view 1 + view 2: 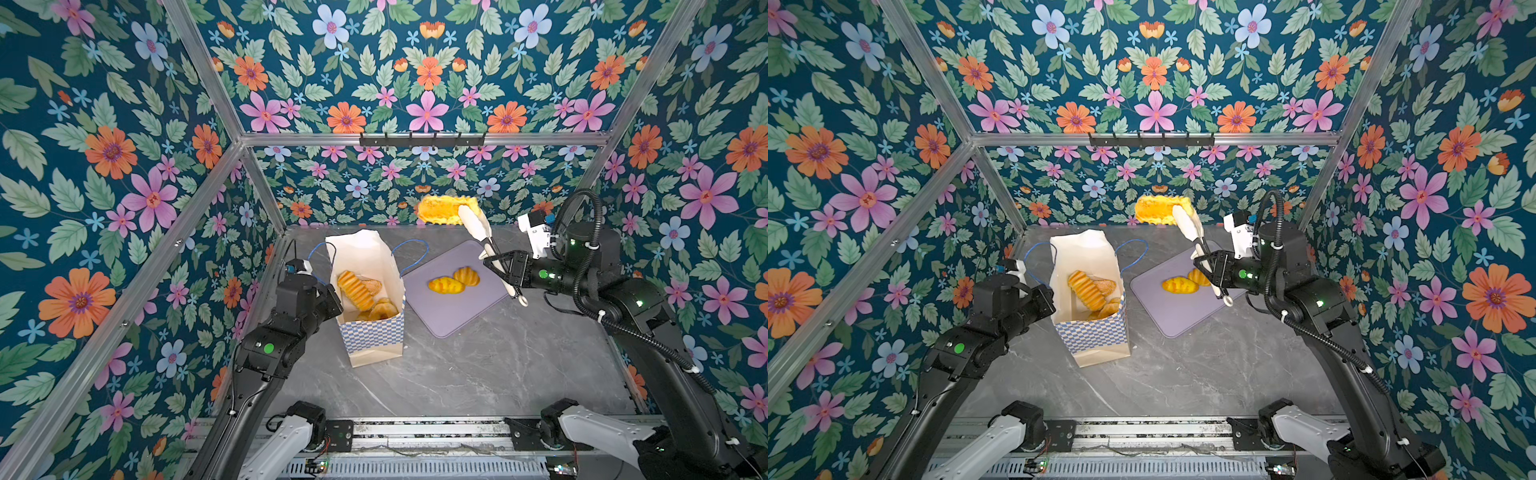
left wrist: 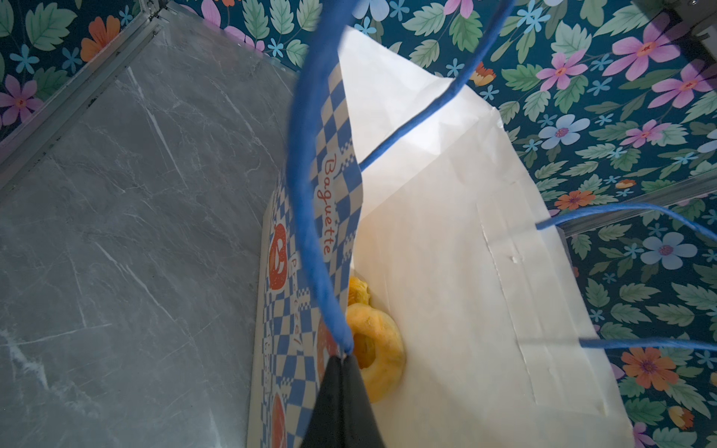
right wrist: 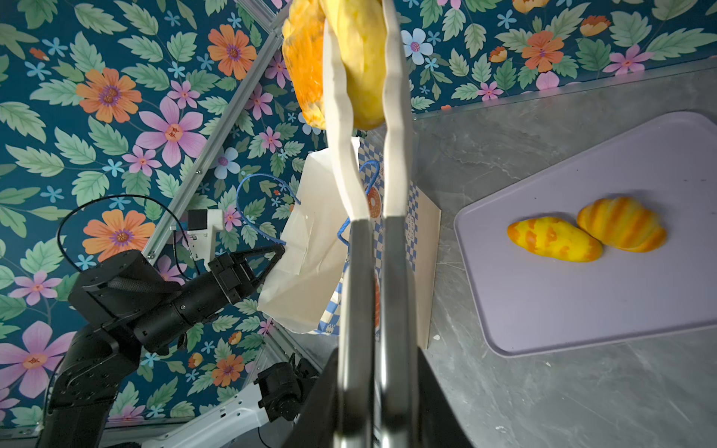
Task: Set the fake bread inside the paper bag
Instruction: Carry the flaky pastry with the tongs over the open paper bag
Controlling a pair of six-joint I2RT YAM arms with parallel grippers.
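Observation:
The paper bag [image 1: 374,336] [image 1: 1096,336] stands open left of centre, with several pieces of fake bread [image 1: 357,289] [image 1: 1086,289] inside; a ring-shaped one [image 2: 378,349] shows in the left wrist view. My left gripper [image 1: 334,297] [image 2: 343,360] is shut on the bag's blue cord handle [image 2: 306,194] at the rim. My right gripper [image 1: 494,264] [image 3: 378,388] is shut on white tongs [image 1: 476,228] [image 3: 392,155]. The tongs pinch a yellow loaf [image 1: 442,210] [image 1: 1158,210] [image 3: 361,58] high above the table, behind and right of the bag.
A lavender tray [image 1: 453,320] [image 3: 582,302] lies right of the bag with two loaves [image 1: 446,285] [image 1: 466,275] on it, under the right arm. A black hook rail [image 1: 422,141] hangs on the back wall. Aluminium frame posts border the grey marble table [image 1: 478,374].

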